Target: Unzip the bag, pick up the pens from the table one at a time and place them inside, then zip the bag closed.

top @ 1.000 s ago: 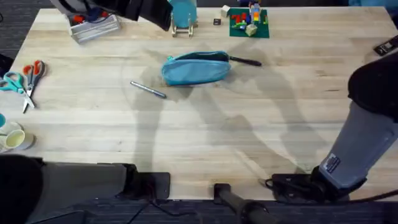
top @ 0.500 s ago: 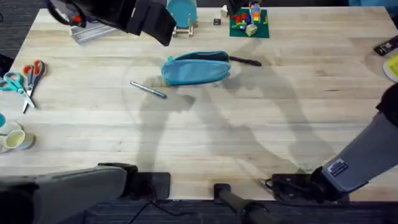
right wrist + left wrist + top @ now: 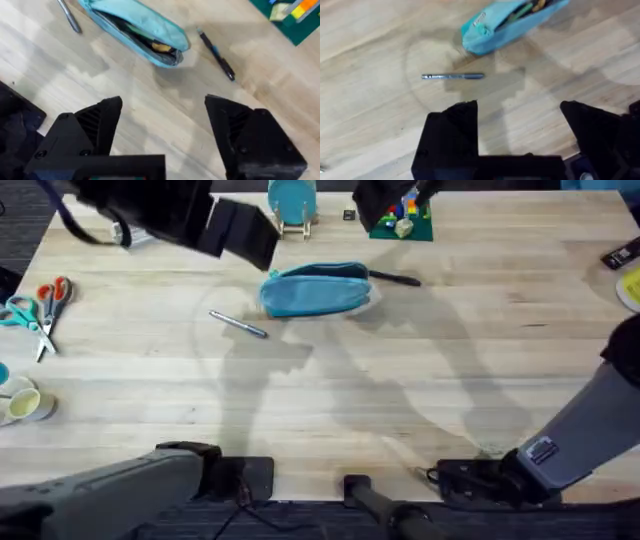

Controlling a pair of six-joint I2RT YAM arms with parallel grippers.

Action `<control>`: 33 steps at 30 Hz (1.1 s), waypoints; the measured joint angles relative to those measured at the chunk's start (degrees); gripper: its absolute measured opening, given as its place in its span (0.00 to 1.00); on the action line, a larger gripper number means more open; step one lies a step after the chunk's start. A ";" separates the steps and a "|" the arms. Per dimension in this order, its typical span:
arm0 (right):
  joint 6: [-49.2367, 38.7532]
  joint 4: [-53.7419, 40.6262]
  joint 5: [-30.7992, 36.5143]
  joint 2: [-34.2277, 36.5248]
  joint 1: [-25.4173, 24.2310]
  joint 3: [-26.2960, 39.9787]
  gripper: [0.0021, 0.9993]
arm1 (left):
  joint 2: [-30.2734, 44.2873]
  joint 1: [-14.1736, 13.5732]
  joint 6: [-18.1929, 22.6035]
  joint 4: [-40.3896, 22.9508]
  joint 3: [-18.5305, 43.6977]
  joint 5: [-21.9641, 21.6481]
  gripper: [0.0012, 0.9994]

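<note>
Bright, even light from above. Soft overlapping arm shadows across the pale desk (image 3: 420,400), darkest below the bag (image 3: 316,288). Near arms large, dark, blurred overhead. Wrist views slightly soft, without glare.

Wooden table (image 3: 420,400): blue pouch (image 3: 316,289) at centre-back, unzipped; silver pen (image 3: 238,324) just left of it, black pen (image 3: 395,277) at right; scissors (image 3: 40,308) at far-left edge.

Cloth, metal and wood
Soft matt fabric bag (image 3: 316,289); shiny metal silver pen (image 3: 238,324); glossy black pen (image 3: 395,277); smooth pale wooden table (image 3: 400,400).
</note>
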 joint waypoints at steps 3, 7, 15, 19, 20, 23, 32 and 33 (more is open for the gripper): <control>-0.64 0.06 0.20 0.40 0.02 -1.95 0.99 | -1.55 0.00 -0.01 -0.01 -2.54 0.00 1.00; -2.02 0.36 0.21 0.51 0.02 -3.16 0.87 | -2.24 0.00 0.04 -0.02 -4.48 0.00 0.99; -8.48 1.82 0.23 0.51 0.00 -7.60 0.03 | -1.66 0.00 0.26 -0.01 -4.74 0.00 0.99; -15.72 2.20 0.23 0.51 0.02 -10.21 0.03 | -1.11 0.00 0.26 0.01 -4.74 0.00 0.99; -17.70 2.56 0.22 0.51 0.02 -10.77 0.03 | -1.05 0.00 0.26 0.03 -4.74 0.00 0.99; -24.29 4.13 0.23 0.85 0.01 -11.66 0.03 | -0.95 0.00 0.26 0.03 -4.74 0.00 0.99; -38.15 8.20 -1.02 7.12 0.02 -11.96 0.03 | -0.94 0.00 0.26 0.03 -4.74 0.07 0.99; -38.97 8.30 -1.66 7.93 0.02 -12.01 0.03 | -0.94 0.00 0.26 0.03 -4.74 0.07 0.99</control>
